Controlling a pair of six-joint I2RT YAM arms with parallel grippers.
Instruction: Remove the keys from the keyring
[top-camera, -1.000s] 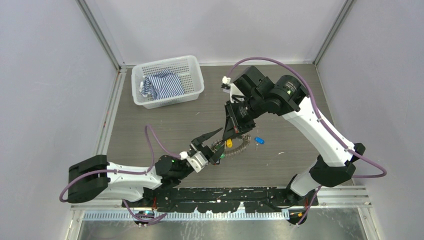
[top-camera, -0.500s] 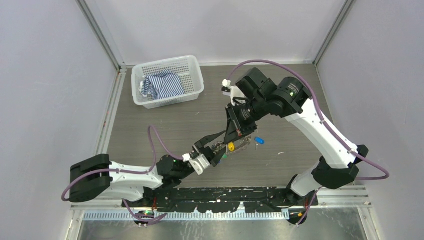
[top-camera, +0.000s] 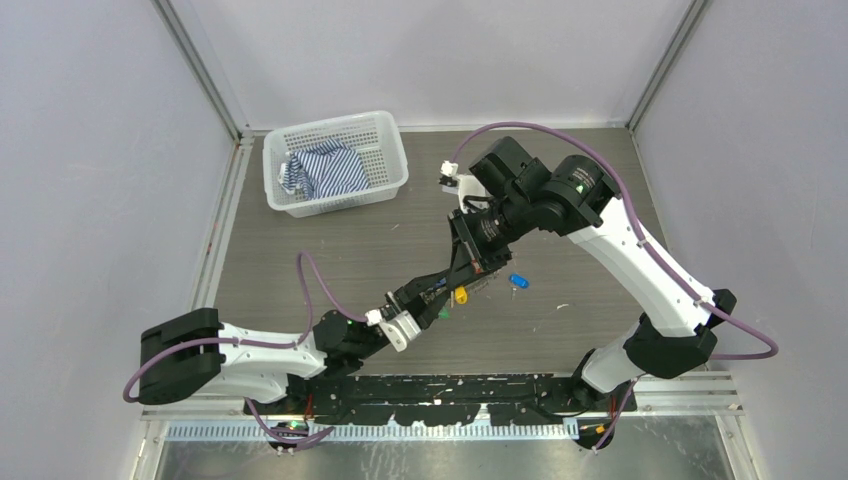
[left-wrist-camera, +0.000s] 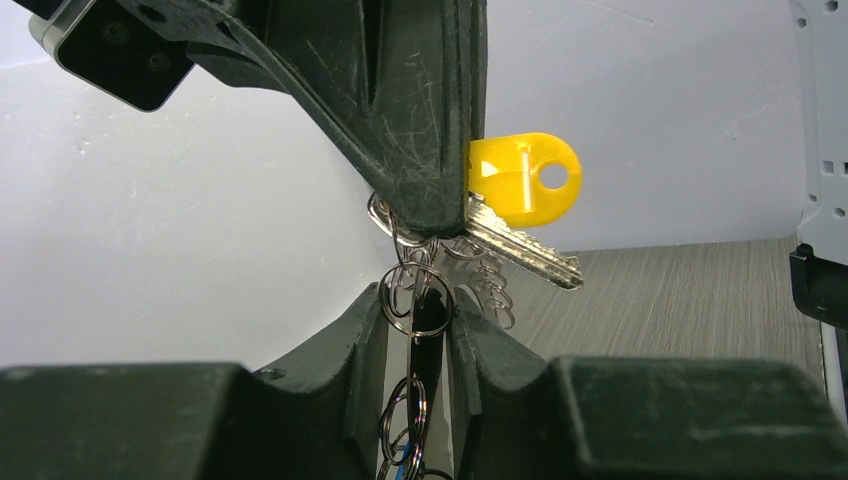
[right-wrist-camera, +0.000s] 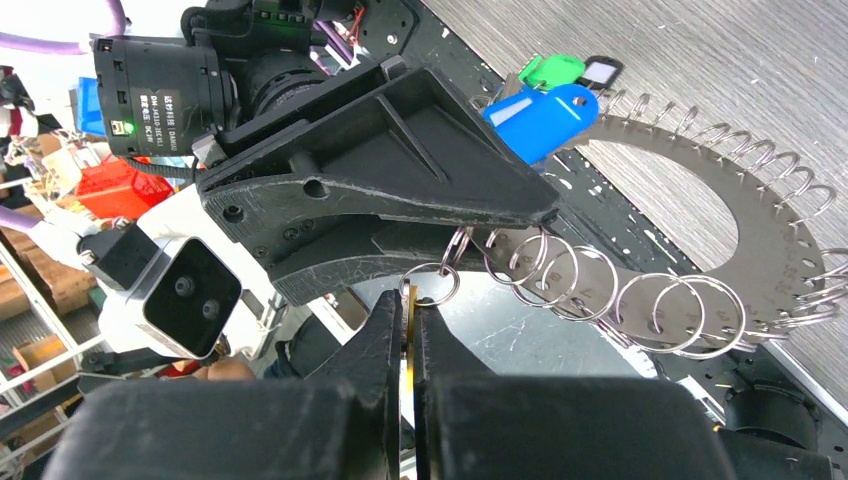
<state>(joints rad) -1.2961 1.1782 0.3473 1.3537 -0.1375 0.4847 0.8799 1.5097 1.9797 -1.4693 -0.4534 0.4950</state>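
The keyring (right-wrist-camera: 775, 235) is a flat metal ring fringed with small split rings, held up between both grippers. My left gripper (top-camera: 437, 287) is closing on its edge, and the rings run between its fingers in the left wrist view (left-wrist-camera: 420, 300). My right gripper (right-wrist-camera: 412, 305) is shut on a key with a yellow tag (left-wrist-camera: 520, 178), whose silvery blade (left-wrist-camera: 525, 255) still hangs from a split ring. Blue (right-wrist-camera: 540, 120) and green (right-wrist-camera: 550, 70) tagged keys hang on the ring's far side. One blue-tagged key (top-camera: 517, 281) lies loose on the table.
A white mesh basket (top-camera: 388, 150) with a striped cloth (top-camera: 325, 170) stands at the back left. A small white scrap (top-camera: 562, 306) lies right of the grippers. The arm bases and a black rail line the near edge.
My left gripper has closed further on the keyring. The ring, which was held flatter before, now stands edge-on between the two grippers.
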